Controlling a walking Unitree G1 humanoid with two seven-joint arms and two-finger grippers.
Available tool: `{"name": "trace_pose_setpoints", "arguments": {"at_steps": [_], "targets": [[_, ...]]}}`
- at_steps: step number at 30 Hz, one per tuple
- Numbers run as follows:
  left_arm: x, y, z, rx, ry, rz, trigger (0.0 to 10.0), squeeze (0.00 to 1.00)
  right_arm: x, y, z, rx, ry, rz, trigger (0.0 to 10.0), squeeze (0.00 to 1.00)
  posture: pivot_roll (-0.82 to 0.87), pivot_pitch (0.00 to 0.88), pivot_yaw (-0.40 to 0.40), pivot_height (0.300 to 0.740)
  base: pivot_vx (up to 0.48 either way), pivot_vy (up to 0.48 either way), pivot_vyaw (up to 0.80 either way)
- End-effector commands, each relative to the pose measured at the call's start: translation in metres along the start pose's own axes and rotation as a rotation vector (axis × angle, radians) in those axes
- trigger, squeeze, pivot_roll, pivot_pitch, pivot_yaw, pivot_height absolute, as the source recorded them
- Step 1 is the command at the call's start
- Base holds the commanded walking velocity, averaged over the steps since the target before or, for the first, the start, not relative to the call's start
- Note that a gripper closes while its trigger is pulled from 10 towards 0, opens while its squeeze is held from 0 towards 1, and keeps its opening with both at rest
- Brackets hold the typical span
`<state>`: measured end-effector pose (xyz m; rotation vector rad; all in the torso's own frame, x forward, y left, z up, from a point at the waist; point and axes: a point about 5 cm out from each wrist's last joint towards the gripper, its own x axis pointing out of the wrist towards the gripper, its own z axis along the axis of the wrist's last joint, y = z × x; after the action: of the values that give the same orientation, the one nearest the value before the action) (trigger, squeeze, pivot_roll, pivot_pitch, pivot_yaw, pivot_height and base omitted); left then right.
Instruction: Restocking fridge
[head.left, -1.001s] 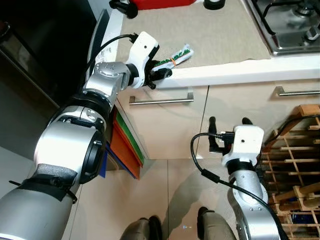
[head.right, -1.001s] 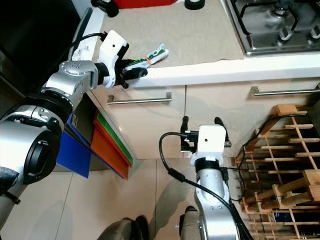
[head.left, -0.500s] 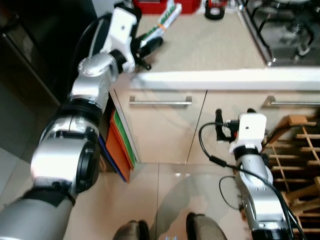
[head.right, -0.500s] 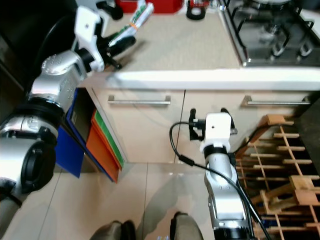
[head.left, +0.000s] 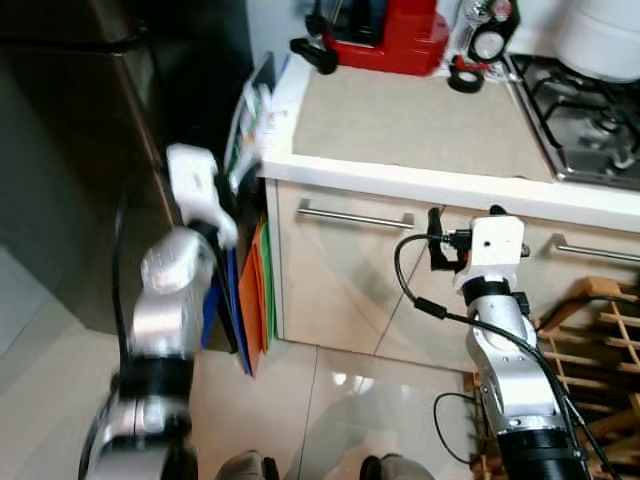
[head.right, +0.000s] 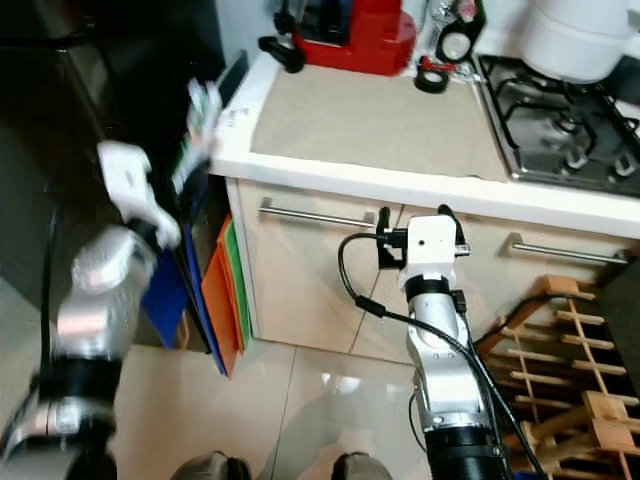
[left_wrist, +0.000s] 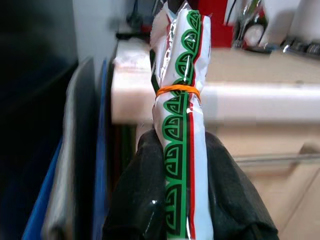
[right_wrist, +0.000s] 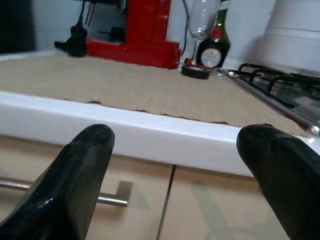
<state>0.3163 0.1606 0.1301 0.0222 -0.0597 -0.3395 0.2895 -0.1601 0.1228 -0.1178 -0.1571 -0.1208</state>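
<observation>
Green-and-white packet (left_wrist: 181, 125): clamped in left gripper (left_wrist: 182, 200), moved sideways off the counter (head.left: 420, 125) since a second ago, now left of it beside the dark fridge (head.left: 70, 160). Carry to fridge likely underway. Right gripper (right_wrist: 180, 175): fingers spread, empty, near drawer handle (head.left: 355, 214).

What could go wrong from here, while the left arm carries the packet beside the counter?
1. The left end effector grips only the lower end of the tall packet. The long free part may bend or slip out during a swing.
2. The packet passes close to the counter corner and the boards stored beside the cabinet. It could catch on them.
3. The left arm looks blurred, so it is probably moving fast, which makes both risks larger.
</observation>
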Motion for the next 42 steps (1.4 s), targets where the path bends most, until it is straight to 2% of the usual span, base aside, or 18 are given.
{"name": "trace_pose_setpoints", "arguments": {"at_steps": [1, 2, 3, 4, 6, 10, 12, 14, 21, 23, 27, 42], "targets": [[0.001, -0.002, 0.006, 0.066, -0.017, 0.025, 4.9, 0.0, -0.005, -0.011, -0.002, 0.005, -0.005, -0.072, 10.0, 0.0, -0.03, 0.0, -0.02, 0.74, 0.0, 0.0, 0.0], [0.001, -0.002, 0.006, 0.066, -0.017, 0.025, 4.9, 0.0, -0.005, -0.011, -0.002, 0.005, -0.005, -0.072, 10.0, 0.0, -0.03, 0.0, -0.02, 0.74, 0.0, 0.0, 0.0], [0.001, -0.002, -0.003, 0.076, 0.011, 0.044, 10.0, 0.0, -0.01, -0.014, -0.004, -0.003, 0.0, -0.082, 10.0, 0.0, -0.04, 0.0, -0.018, 0.74, 0.0, 0.0, 0.0], [0.002, 0.0, -0.01, 0.09, 0.038, 0.064, 10.0, 0.0, -0.014, -0.015, -0.005, -0.016, 0.006, -0.085, 10.0, 0.0, -0.05, 0.0, -0.015, 0.74, 0.0, 0.0, 0.0], [0.006, -0.001, -0.019, 0.047, 0.063, 0.081, 10.0, 0.0, -0.023, -0.017, -0.011, -0.062, 0.018, -0.078, 10.0, 0.0, -0.07, 0.0, -0.01, 0.74, 0.0, 0.0, 0.0], [0.012, -0.004, -0.022, 0.024, 0.074, 0.08, 10.0, 0.0, -0.026, -0.019, -0.012, -0.079, 0.021, -0.084, 10.0, 0.0, -0.1, 0.0, 0.003, 0.74, 0.0, 0.0, 0.0], [0.014, -0.011, -0.022, 0.012, 0.069, 0.06, 10.0, 0.0, -0.023, -0.019, -0.008, -0.096, -0.002, -0.08, 10.0, 0.0, -0.11, 0.0, 0.004, 0.74, 0.0, 0.0, 0.0], [0.015, -0.017, -0.022, 0.036, 0.073, 0.055, 10.0, 0.0, -0.02, -0.019, -0.007, -0.102, -0.007, -0.076, 10.0, 0.0, -0.12, 0.0, -0.002, 0.74, 0.0, 0.0, 0.0], [0.02, -0.025, -0.017, 0.023, 0.04, 0.055, 10.0, 0.0, -0.017, -0.018, -0.006, -0.102, -0.007, -0.071, 10.0, 0.0, -0.11, 0.0, 0.001, 0.74, 0.0, 0.0, 0.0], [0.022, -0.027, -0.012, 0.047, 0.033, 0.037, 10.0, 0.0, -0.014, -0.014, -0.005, -0.1, -0.013, -0.056, 10.0, 0.0, -0.1, 0.0, 0.01, 0.74, -0.187, 0.0, 0.0], [0.025, -0.027, -0.004, 0.031, 0.002, 0.043, 10.0, 0.0, -0.002, -0.013, -0.007, -0.095, 0.001, -0.018, 10.0, 0.0, -0.07, 0.0, 0.001, 0.74, -0.348, 0.0, 0.0], [0.03, -0.023, 0.002, 0.032, -0.007, 0.044, 10.0, 0.0, 0.005, -0.011, -0.007, -0.083, 0.005, -0.011, 10.0, 0.0, -0.08, 0.0, -0.007, 0.74, -0.272, 0.0, 0.0]]}}
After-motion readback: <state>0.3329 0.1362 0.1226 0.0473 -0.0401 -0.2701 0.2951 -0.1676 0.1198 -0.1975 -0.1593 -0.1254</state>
